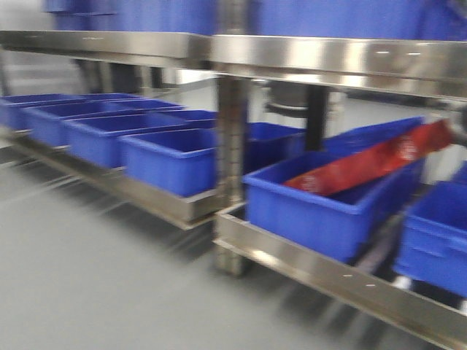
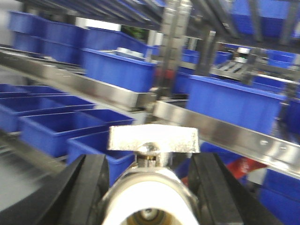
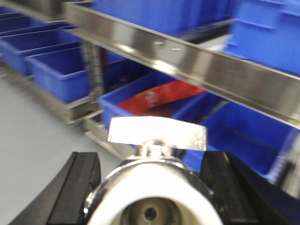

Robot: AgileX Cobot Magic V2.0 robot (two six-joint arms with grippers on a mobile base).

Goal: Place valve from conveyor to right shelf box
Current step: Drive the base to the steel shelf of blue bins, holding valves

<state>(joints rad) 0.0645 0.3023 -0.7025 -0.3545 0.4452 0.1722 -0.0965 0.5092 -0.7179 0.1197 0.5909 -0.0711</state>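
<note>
My right gripper (image 3: 152,187) was clamped on a valve (image 3: 157,133), handle uppermost. My left gripper (image 2: 150,187) likewise gripped a second valve (image 2: 152,139). A blue box (image 3: 108,112) holding a red packet (image 3: 157,99) lay straight ahead of the right jaws, nearer that arm by my judgement.

A steel shelf (image 1: 314,273) stands on a grey floor (image 1: 87,284), its tiers joined at an upright post (image 1: 232,146). Left of the post, a row of open blue boxes (image 1: 171,160) sits side by side on the lower tier. Right of it sits a larger blue box (image 1: 314,208), with more beside it and others on the tier above
</note>
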